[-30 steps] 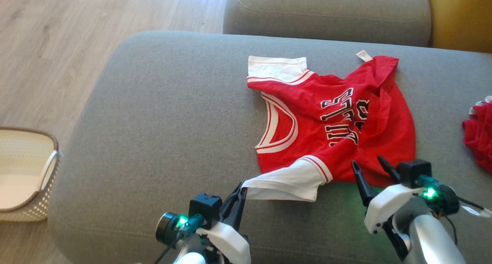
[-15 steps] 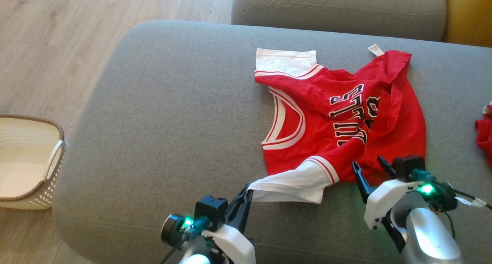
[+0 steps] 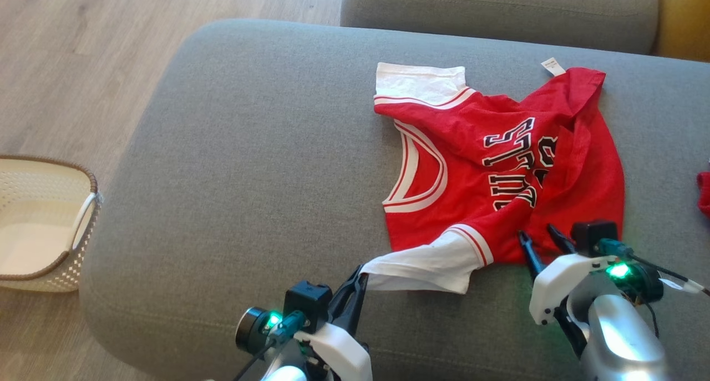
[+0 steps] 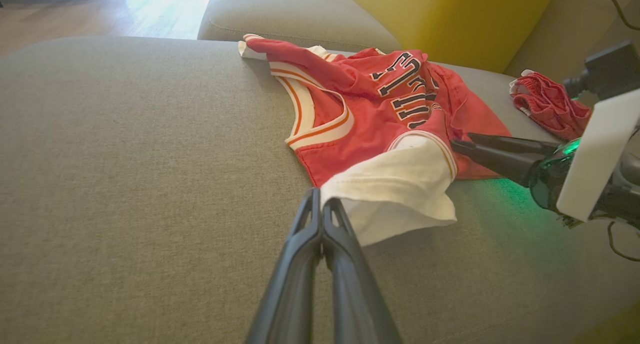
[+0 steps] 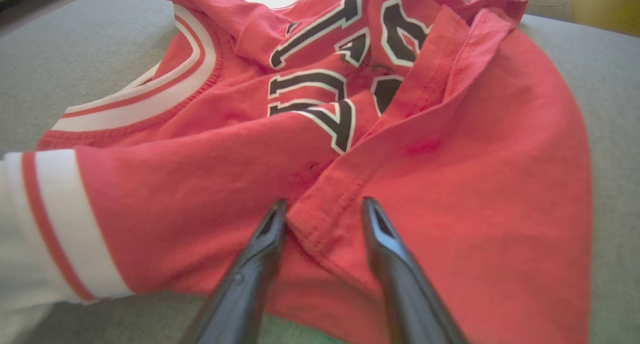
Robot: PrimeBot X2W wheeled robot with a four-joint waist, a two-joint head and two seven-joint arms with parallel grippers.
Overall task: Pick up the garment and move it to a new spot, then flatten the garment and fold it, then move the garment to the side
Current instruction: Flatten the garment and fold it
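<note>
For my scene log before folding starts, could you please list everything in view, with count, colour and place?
jersey: 1, red with white sleeves and black lettering, crumpled on the right half of the seat cushion
seat cushion: 1, grey, across the middle
back cushion: 1, grey, beyond the seat cushion
second garment: 1, red, bunched at the seat cushion's right edge
basket: 1, white with a brown rim, on the floor at left
floor: 1, pale wood, left of the cushions
yellow upholstery: 1, yellow, far right behind the cushions
left hand: 1, dark fingers, shut on the jersey's near white sleeve
right hand: 1, dark fingers, open, tips astride a fold at the jersey's near hem
</note>
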